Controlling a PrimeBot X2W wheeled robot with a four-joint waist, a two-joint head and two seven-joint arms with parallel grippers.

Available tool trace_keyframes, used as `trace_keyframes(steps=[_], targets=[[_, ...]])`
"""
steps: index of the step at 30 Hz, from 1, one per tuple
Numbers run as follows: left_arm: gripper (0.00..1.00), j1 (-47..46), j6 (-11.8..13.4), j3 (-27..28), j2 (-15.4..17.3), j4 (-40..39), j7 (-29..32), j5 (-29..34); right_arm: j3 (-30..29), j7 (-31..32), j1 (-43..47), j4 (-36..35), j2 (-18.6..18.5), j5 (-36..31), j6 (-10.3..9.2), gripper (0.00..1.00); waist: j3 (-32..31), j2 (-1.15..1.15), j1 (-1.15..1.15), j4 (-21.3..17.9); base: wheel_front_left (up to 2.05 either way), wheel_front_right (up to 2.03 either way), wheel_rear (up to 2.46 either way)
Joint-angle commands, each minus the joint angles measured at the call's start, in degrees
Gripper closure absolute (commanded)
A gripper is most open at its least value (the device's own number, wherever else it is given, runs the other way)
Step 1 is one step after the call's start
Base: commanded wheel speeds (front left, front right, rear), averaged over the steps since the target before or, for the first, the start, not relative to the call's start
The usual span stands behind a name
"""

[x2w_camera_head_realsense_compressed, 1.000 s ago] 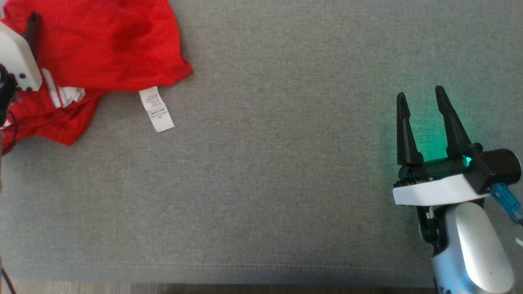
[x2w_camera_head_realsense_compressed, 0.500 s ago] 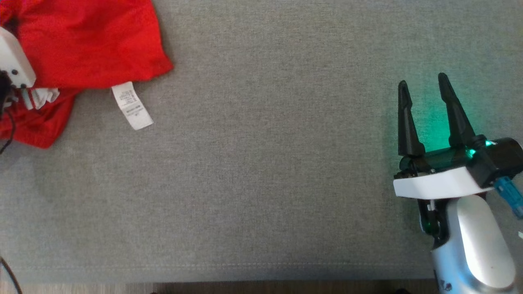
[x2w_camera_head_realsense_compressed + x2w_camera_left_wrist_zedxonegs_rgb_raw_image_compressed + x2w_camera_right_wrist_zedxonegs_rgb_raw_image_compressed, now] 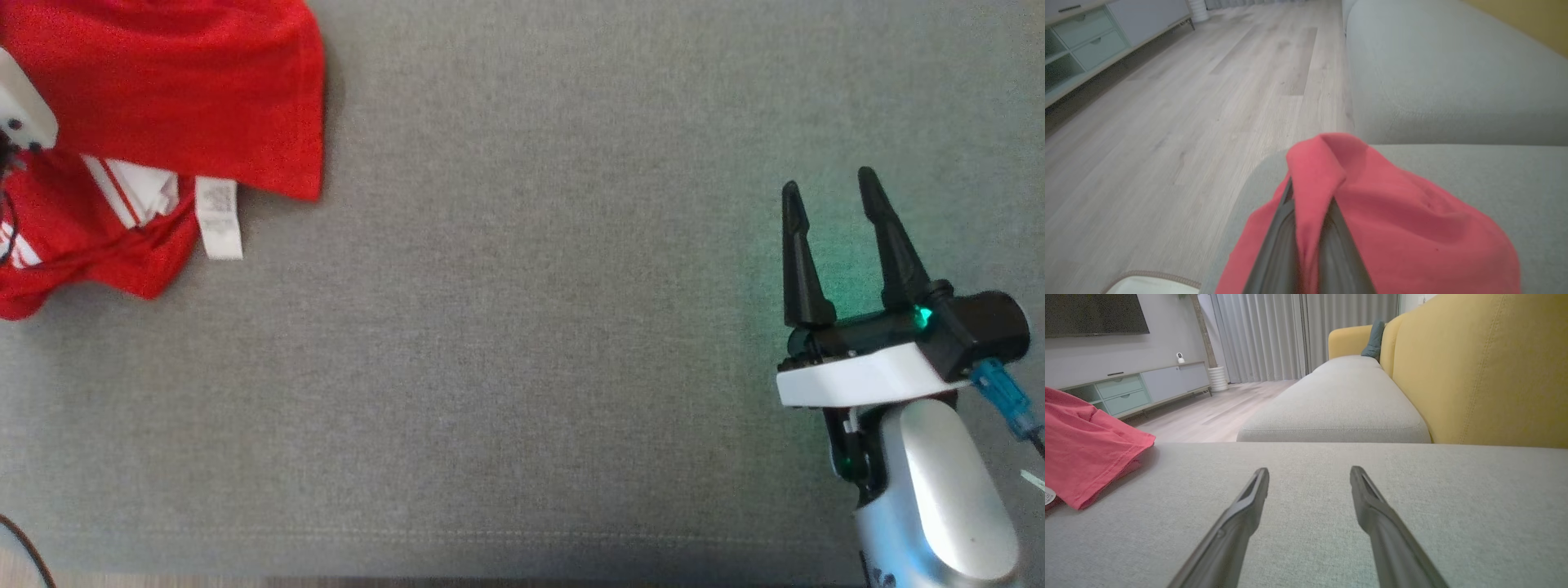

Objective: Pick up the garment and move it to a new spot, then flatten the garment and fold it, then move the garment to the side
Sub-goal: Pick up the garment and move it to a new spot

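Head view findings: one red garment is found bunched at the far left end of the grey seat. One white label and a white striped trim are exposed along its near edge.

Left wrist view: the left gripper is seen closed tight on a raised fold of the garment. The cloth is pinched between the two dark fingers and draped over them. The seat's edge and the wood floor are seen just beyond the fold.

The right gripper is noted at the right of the seat, jaws spread wide and nothing held, well apart from the garment.

Step in hand, as judged: the first, picking up. The grip is taken; the garment is not yet lifted clear of the seat.

Next move, as judged: the fold is to be raised and the garment carried right, toward the bare middle of the seat. A lift high enough for the trailing cloth to clear the seat is called for. Care is needed, because only a narrow fold is held and it could slip out.

Count:
- Garments: one.
- Labels: one.
- Grippers: two, of two fingers each.
- Seats: two, a second seat being seen beyond the first in the right wrist view.
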Motion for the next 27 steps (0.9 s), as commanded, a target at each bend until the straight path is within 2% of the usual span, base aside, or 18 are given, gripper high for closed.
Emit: trace_keyframes(steps=[1,9,16,21,27], targets=[[1.0,-3.13,0.21,1.4,3.88,-1.11,-0.86,0.13,1.64,-0.42,0.15,-1.5,-0.17,0.36,-0.04,0.0,-2.03,0.0,0.0,0.38,0.0,0.0,0.0],[1.0,-2.99,0.36,0.66,3.35,-2.14,-6.0,0.3,2.23,-0.57,2.03,0.8,-0.17,2.6,-0.04,0.0,-9.02,0.0,0.0,1.03,0.0,0.0,0.0],[1.0,-2.57,0.17,-1.24,1.61,-9.69,-7.37,0.31,1.13,-0.62,3.69,1.24,-0.17,4.31,-0.04,0.0,-14.34,0.0,0.0,0.18,0.0,0.0,0.0],[1.0,-2.17,0.2,-2.32,-0.84,-17.62,-6.54,-0.65,-0.51,-0.62,4.34,0.58,-0.17,4.7,-0.04,0.0,-16.4,0.0,0.0,-2.0,0.0,0.0,0.0],[1.0,-0.23,2.07,-3.15,-3.44,-28.08,-2.38,-1.98,-2.12,-0.63,4.26,-0.31,-0.17,4.35,-0.04,0.0,-17.77,0.0,0.0,-6.91,0.0,0.0,0.0]])
